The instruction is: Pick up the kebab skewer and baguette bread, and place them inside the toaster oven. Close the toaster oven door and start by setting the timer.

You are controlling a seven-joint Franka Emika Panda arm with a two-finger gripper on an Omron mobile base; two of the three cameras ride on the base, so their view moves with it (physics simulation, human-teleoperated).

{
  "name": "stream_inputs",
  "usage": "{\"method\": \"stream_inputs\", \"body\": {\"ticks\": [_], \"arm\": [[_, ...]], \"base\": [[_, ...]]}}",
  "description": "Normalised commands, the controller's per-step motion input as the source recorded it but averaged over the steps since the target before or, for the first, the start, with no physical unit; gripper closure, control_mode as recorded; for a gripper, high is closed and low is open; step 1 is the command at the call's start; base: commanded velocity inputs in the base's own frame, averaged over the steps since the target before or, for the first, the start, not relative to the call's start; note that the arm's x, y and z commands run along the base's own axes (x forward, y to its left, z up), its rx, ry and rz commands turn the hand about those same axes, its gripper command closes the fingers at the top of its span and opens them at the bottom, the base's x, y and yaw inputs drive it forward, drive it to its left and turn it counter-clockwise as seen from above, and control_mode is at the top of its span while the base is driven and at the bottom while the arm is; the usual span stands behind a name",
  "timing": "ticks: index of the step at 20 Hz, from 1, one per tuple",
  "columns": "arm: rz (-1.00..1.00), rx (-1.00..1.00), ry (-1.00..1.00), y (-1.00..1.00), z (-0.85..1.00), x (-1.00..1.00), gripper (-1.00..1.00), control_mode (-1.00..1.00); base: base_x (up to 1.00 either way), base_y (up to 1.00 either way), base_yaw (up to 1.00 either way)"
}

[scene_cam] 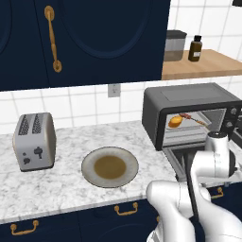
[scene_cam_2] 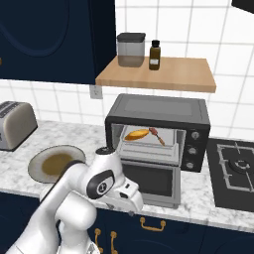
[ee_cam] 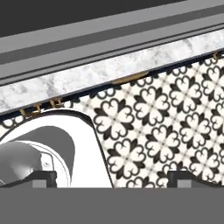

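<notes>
Toaster oven [scene_cam_2: 158,131] sits on the marble bench [scene_cam: 61,184], toaster oven door [scene_cam_2: 151,183] dropped open, flat over the bench edge. Baguette bread [scene_cam_2: 136,134] and kebab skewer [scene_cam_2: 158,135] both lie inside on the rack, skewer just right of the loaf. Hand [ee_cam: 112,177] is above the bench edge in front of the door, fingers [ee_cam: 181,177] spread wide, holding nothing, looking down at the door's front edge, the bench top and patterned floor [ee_cam: 166,131]. Plate [scene_cam: 109,167] and silver toaster [scene_cam: 34,141] sit to the left.

silver toaster [scene_cam: 34,141], round plate [scene_cam: 110,166], shelf jar [scene_cam_2: 131,49]
</notes>
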Motion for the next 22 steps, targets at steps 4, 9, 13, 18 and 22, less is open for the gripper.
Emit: {"method": "stream_inputs", "body": {"ticks": [4, 9, 13, 18, 22], "arm": [[0.05, 0.05, 0.00, -0.34, -0.17, 0.52, -1.00, -1.00], [0.05, 0.05, 0.00, -0.06, -0.31, 0.35, -1.00, -1.00], [0.03, 0.07, 0.00, 0.00, -0.28, 0.08, -1.00, -1.00], [0.03, 0.05, 0.00, -0.03, -0.31, 0.00, -1.00, -1.00], [0.03, 0.04, 0.00, -0.08, -0.22, 0.14, -1.00, -1.00]], "base": [[0.00, 0.00, 0.00], [0.00, 0.00, 0.00], [0.00, 0.00, 0.00], [0.00, 0.00, 0.00], [0.00, 0.00, 0.00]]}}
